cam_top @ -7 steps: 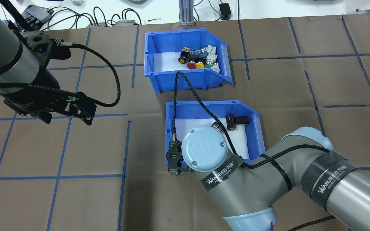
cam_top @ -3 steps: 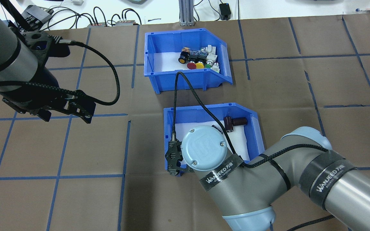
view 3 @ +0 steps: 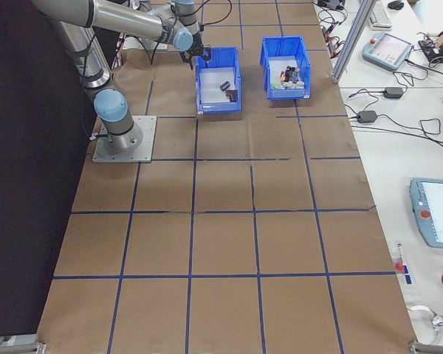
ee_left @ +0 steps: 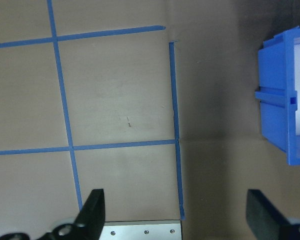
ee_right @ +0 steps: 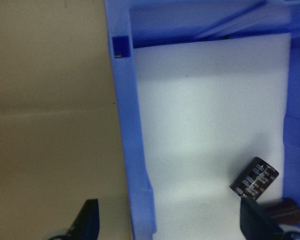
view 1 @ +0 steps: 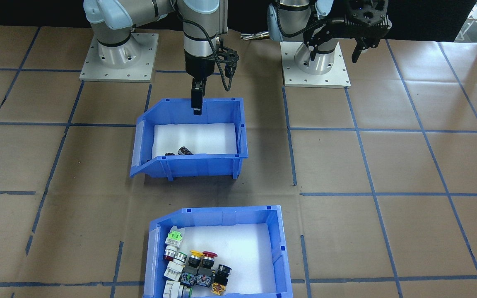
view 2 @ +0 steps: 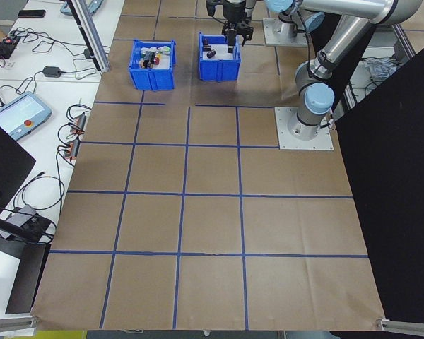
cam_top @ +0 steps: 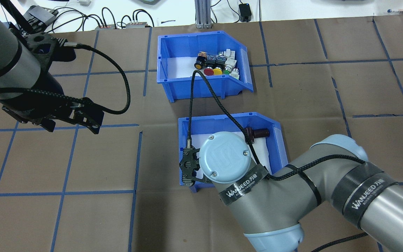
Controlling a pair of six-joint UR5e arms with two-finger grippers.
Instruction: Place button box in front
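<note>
The button box [cam_top: 205,87] is a blue bin with red, yellow and green push buttons [cam_top: 217,64] on white foam. It stands at the table's far side, also seen in the front-facing view [view 1: 213,213]. A second blue bin [cam_top: 229,116] with dark cylindrical parts [cam_top: 257,133] sits closer to the robot. My right gripper [view 1: 197,108] hangs open over that bin's near wall [ee_right: 132,150], one finger [ee_right: 87,220] outside and one [ee_right: 257,220] inside. My left gripper [cam_top: 72,127] hovers open over bare table at the left, holding nothing.
Cables, small devices and an aluminium post [cam_top: 203,14] line the white bench beyond the far table edge. Both robot base plates [view 1: 118,62] [view 1: 317,70] stand at the near side. Brown paper with blue tape lines [ee_left: 175,100] covers the table.
The near bin shifted slightly left and toward the robot a second ago, then stayed put. My right wrist has risen a little. The left arm barely moved.
</note>
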